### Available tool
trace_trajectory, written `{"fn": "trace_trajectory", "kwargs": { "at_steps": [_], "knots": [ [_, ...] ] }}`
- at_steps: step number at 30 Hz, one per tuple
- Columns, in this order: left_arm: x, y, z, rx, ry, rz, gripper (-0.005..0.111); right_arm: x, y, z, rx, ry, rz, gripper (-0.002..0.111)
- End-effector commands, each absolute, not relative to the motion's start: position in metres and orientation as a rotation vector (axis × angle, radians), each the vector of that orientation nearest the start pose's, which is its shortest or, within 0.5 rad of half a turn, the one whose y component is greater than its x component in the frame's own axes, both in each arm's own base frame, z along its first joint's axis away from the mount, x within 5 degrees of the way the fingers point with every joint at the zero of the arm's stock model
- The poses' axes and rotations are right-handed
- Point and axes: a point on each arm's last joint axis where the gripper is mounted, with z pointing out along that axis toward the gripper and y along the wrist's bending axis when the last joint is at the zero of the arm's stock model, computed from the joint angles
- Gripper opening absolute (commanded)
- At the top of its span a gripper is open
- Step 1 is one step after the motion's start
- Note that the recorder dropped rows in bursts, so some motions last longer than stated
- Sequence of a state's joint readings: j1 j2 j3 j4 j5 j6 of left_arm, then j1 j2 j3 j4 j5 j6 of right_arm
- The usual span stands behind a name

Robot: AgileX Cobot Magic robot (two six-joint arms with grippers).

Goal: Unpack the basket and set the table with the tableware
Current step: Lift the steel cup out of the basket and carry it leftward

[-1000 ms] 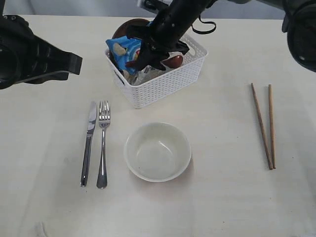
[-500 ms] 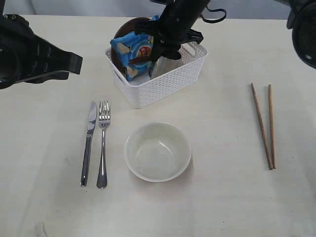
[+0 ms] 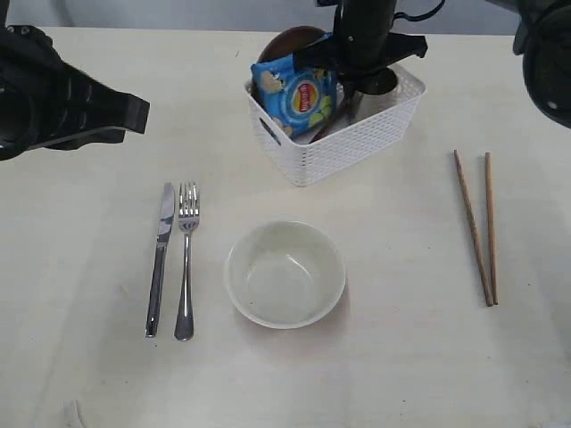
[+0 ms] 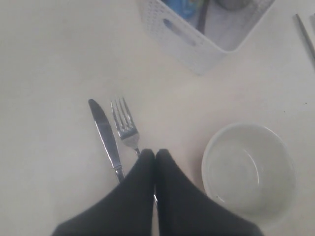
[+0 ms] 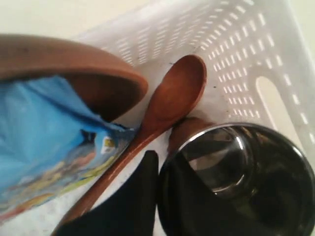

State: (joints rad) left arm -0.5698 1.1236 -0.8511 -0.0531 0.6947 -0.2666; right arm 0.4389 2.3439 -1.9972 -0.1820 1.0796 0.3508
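The white basket (image 3: 350,148) stands at the back of the table (image 3: 401,357). It holds a steel mug (image 5: 246,167), a wooden spoon (image 5: 167,105), a brown plate (image 5: 74,64) and a blue snack bag (image 3: 294,96). My right gripper (image 5: 158,167) reaches down into the basket and is shut on the mug's rim, one finger outside it and one inside. The knife (image 3: 160,259) and fork (image 3: 186,259) lie side by side left of the cream bowl (image 3: 285,275). Two chopsticks (image 3: 479,227) lie at the right. My left gripper (image 4: 155,153) hovers shut and empty above the fork's handle.
The left arm's dark body (image 3: 62,98) hangs over the table's back left. The snack bag leans against the plate at the basket's left end. The spoon rests slanted between the bag and the mug.
The basket, with all that is in it, has slid to the right along the back of the table, together with my right gripper. The left arm has stayed still.
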Motion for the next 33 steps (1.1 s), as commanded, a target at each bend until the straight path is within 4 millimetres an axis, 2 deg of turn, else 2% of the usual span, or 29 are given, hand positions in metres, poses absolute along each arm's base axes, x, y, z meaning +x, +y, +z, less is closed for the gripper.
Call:
{"fn": "trace_trajectory", "kwargs": {
  "at_steps": [1, 5, 9, 15, 21, 23, 26, 28, 32, 33],
  "knots": [
    [0.183, -0.121, 0.300, 0.344, 2.464, -0.426, 0.000, 0.452, 0.174, 0.148, -0.115, 2.926, -0.361, -0.001],
    [0.183, -0.121, 0.300, 0.343, 2.465, -0.428, 0.000, 0.451, 0.172, 0.149, -0.128, 2.932, -0.396, -0.001],
    [0.183, -0.121, 0.300, 0.341, 2.466, -0.430, 0.000, 0.448, 0.186, 0.160, -0.212, 2.901, -0.287, -0.001],
    [0.183, -0.121, 0.300, 0.341, 2.466, -0.430, 0.000, 0.439, 0.198, 0.197, -0.267, 2.825, -0.221, -0.001],
    [0.183, -0.121, 0.300, 0.341, 2.466, -0.430, 0.000, 0.428, 0.192, 0.236, -0.300, 2.788, -0.208, -0.001],
    [0.183, -0.121, 0.300, 0.344, 2.465, -0.429, 0.000, 0.419, 0.197, 0.256, -0.360, 2.762, -0.163, -0.001],
    [0.183, -0.121, 0.300, 0.344, 2.465, -0.429, 0.000, 0.400, 0.224, 0.284, -0.545, 2.657, -0.023, -0.001],
    [0.183, -0.121, 0.300, 0.344, 2.465, -0.429, 0.000, 0.384, 0.257, 0.294, -0.703, 2.547, 0.103, -0.001],
    [0.183, -0.121, 0.300, 0.347, 2.464, -0.428, 0.000, 0.356, 0.317, 0.290, -0.912, 2.384, 0.208, -0.001],
    [0.183, -0.121, 0.300, 0.347, 2.464, -0.428, 0.000, 0.353, 0.323, 0.286, -0.934, 2.374, 0.214, -0.001]
  ]
}}
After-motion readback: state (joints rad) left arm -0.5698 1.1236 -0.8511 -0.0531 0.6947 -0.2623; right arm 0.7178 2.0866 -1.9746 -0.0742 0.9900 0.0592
